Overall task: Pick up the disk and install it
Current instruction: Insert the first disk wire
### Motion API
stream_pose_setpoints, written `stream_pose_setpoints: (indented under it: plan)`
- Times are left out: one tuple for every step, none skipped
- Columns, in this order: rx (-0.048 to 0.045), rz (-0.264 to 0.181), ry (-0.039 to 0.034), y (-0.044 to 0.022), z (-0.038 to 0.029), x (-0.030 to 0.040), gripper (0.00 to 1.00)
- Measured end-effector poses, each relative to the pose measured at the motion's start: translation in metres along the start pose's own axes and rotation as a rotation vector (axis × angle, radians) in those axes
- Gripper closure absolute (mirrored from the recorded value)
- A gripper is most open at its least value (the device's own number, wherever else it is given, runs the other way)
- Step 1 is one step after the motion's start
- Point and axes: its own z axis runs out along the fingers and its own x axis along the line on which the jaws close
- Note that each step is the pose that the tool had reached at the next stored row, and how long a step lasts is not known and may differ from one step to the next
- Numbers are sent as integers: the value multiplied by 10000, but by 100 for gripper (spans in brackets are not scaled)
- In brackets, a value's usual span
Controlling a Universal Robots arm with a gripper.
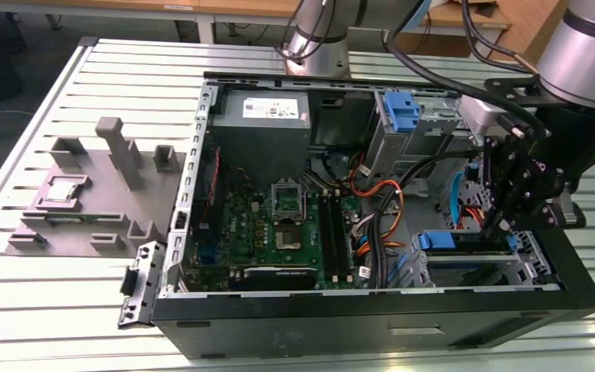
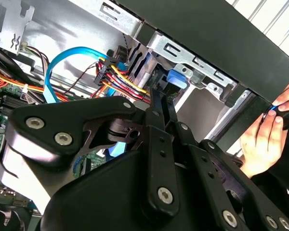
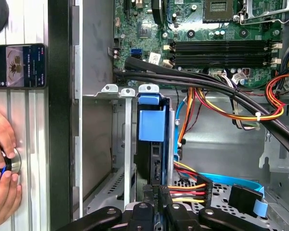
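Our gripper (image 1: pixel 507 208) hangs inside the open computer case (image 1: pixel 380 325), at the drive cage (image 1: pixel 483 267) in the corner on the exterior view's right. In the first wrist view its fingers (image 3: pixel 154 204) come together on the edge of the disk (image 3: pixel 151 159), so we judge it clamped on the disk. The disk stands on edge in the cage slot, straight ahead of the fingers, its long axis running away from them into the cage. We see a dark body with a blue bracket (image 3: pixel 151 124) at its far end; its label is hidden. Outside the case wall, a person's hands (image 3: pixel 2 185) rest on the table (image 1: pixel 91 310).
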Motion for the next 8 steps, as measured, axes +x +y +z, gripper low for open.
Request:
stream_pose_setpoints:
  plan:
    - [0,11,0,1,0,0,84]
    - [-3,30,1,2,1,0,84]
    - [-7,56,2,2,2,0,84]
    - [-10,77,4,2,1,0,84]
    - [-11,84,5,2,1,0,84]
    - [-12,84,4,2,2,0,84]
    - [-12,85,4,2,2,0,84]
    - [-11,85,2,2,1,0,84]
